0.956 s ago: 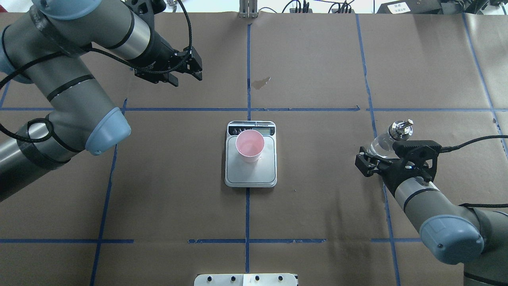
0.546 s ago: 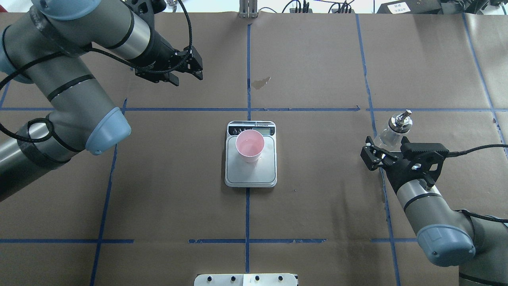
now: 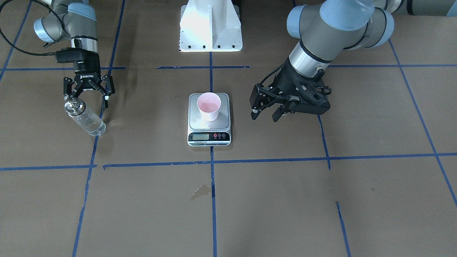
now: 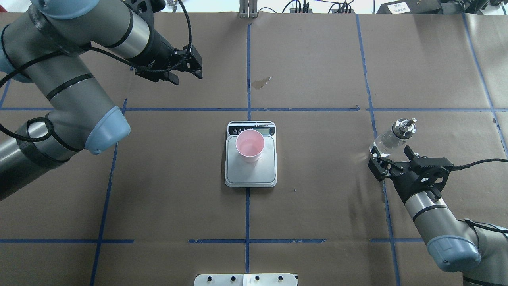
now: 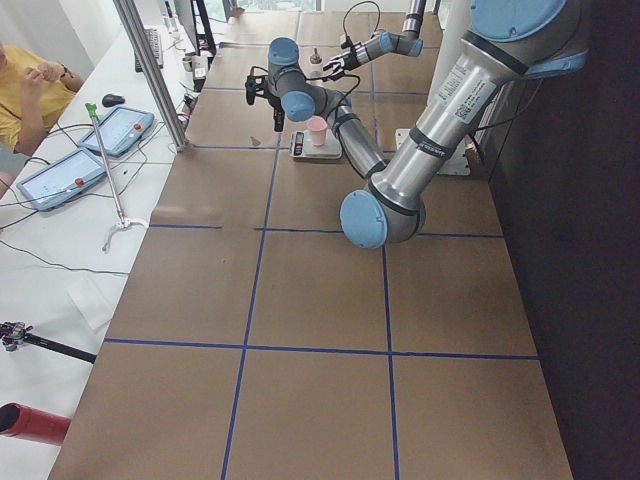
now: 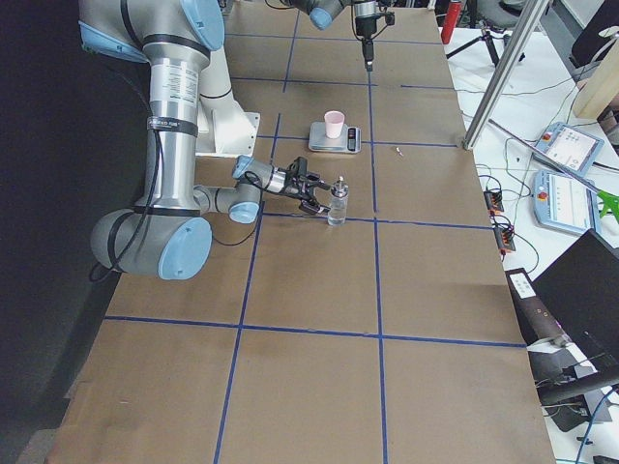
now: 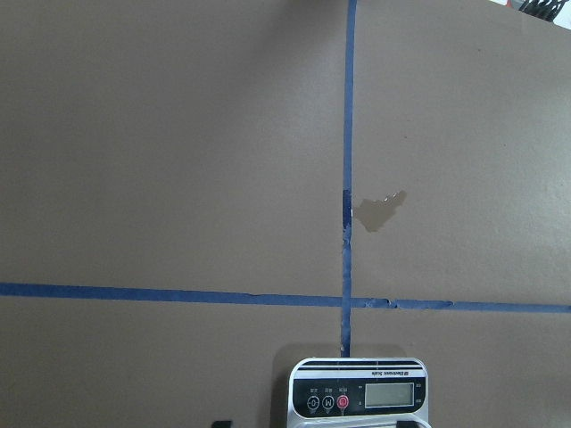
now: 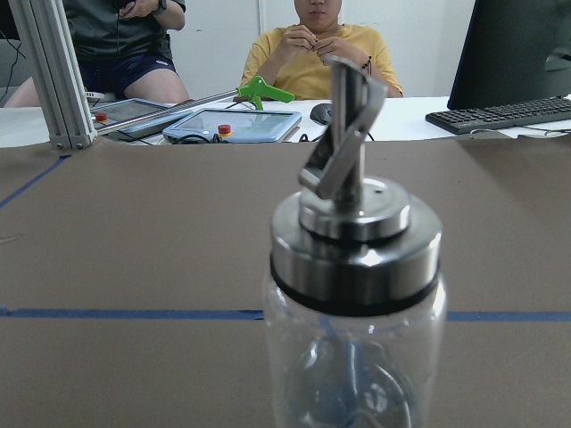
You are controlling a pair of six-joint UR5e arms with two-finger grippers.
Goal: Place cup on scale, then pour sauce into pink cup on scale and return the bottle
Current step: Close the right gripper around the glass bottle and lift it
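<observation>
Judging bottle return not done: bottle point(image 4: 391, 137) upright on table point(image 4: 317, 206), well apart from scale point(image 4: 251, 174); cup point(image 4: 250, 146) on scale. Right gripper point(image 4: 391, 159) spread, empty, just beside bottle; left gripper point(image 4: 185, 78) spread, idle. Next I close right gripper on bottle.

A robotics lab: paper-covered table point(image 4: 317, 59) gridded with blue tape point(image 4: 247, 210), with tablets point(image 8: 232, 125), a keyboard point(image 8: 500, 114), a monitor point(image 8: 522, 49) and seated people point(image 8: 317, 45)

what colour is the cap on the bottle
The bottle has a shiny silver cap; it shows best in the right wrist-mounted view.
</observation>
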